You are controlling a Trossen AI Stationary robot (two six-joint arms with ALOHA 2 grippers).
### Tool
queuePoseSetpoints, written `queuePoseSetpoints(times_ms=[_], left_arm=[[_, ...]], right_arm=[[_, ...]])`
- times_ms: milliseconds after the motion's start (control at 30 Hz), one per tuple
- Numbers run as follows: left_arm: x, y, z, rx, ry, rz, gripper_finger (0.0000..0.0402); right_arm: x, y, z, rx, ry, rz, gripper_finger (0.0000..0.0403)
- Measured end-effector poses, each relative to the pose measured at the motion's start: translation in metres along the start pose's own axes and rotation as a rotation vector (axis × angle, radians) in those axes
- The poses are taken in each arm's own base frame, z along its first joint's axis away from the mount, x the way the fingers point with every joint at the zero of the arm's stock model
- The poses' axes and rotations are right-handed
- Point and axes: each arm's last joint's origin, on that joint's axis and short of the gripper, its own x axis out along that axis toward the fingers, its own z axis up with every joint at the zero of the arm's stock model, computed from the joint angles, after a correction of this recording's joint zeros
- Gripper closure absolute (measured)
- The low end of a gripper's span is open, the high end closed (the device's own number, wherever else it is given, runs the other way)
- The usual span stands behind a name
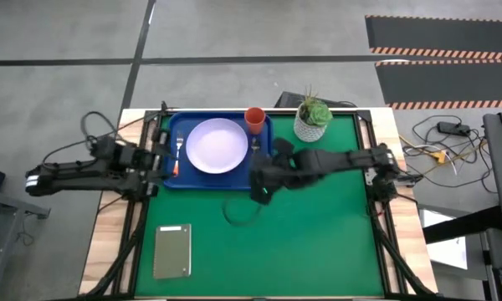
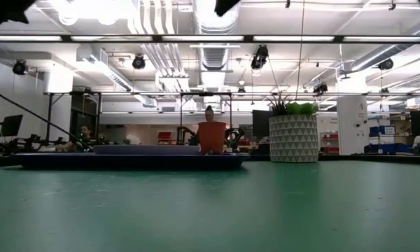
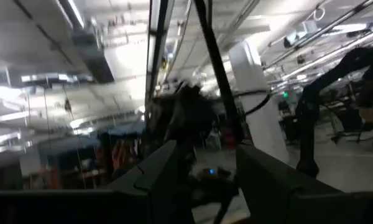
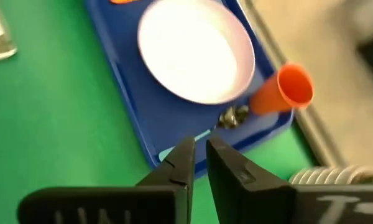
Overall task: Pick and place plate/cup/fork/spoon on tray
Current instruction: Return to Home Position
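The dark blue tray (image 1: pixel 174 125) lies at the far middle of the green mat. On it rest the lavender plate (image 1: pixel 217 145), the orange-red cup (image 1: pixel 255 118) upright in the far right corner, the orange-handled fork (image 1: pixel 177 163) left of the plate, and the spoon (image 4: pixel 233 116) right of the plate, its light blue handle partly behind my fingers. My right gripper (image 4: pixel 200 154) hangs above the tray's near right corner, its fingers close together with nothing between them. My left gripper (image 3: pixel 214 171) stands open at the tray's left edge, tipped up toward the room, empty.
A white pot with a green plant (image 1: pixel 313 121) stands just right of the tray. A grey-green slab (image 1: pixel 172 250) lies near the mat's front left. A thin dark cable loop (image 1: pixel 234 213) of my right arm hangs over the mat in front of the tray. Bare green mat (image 1: pixel 318 242) spreads at the front right.
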Motion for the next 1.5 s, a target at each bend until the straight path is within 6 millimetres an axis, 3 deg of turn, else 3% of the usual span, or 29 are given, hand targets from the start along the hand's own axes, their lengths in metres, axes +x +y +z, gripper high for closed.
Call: queuePoseSetpoints(times_ms=[167,300,467,633,767,967,1400,1500], left_arm=[[0.027,0.010,-0.028,-0.114,0.136,0.000,0.0256],[0.042,0.012,-0.057,-0.197,0.266,-0.014,0.0263],[0.049,0.012,-0.062,-0.215,0.297,-0.030,0.0315],[0.036,0.003,-0.066,-0.280,0.452,-0.054,0.0391],[0.023,-0.008,-0.065,-0.271,0.548,-0.092,0.0394],[0.004,-0.019,-0.061,-0.258,0.503,-0.105,0.0400],[-0.034,-0.034,-0.072,-0.235,0.446,-0.089,0.0401],[-0.041,-0.037,-0.077,-0.233,0.439,-0.088,0.0401]], right_arm=[[-0.020,0.014,-0.027,-0.157,-0.144,0.040,0.0391],[-0.012,0.001,-0.045,-0.213,-0.260,0.105,0.0394],[0.009,-0.026,-0.079,-0.302,-0.385,0.295,0.0394],[0.030,-0.058,-0.123,-0.356,-0.510,0.381,0.0394],[0.039,-0.083,-0.157,-0.391,-0.616,0.366,0.0394],[0.041,-0.111,-0.202,-0.353,-0.744,0.383,0.0394],[0.035,-0.129,-0.270,-0.359,-0.900,0.363,0.0394],[0.025,-0.135,-0.283,-0.346,-0.991,0.341,0.0394]])
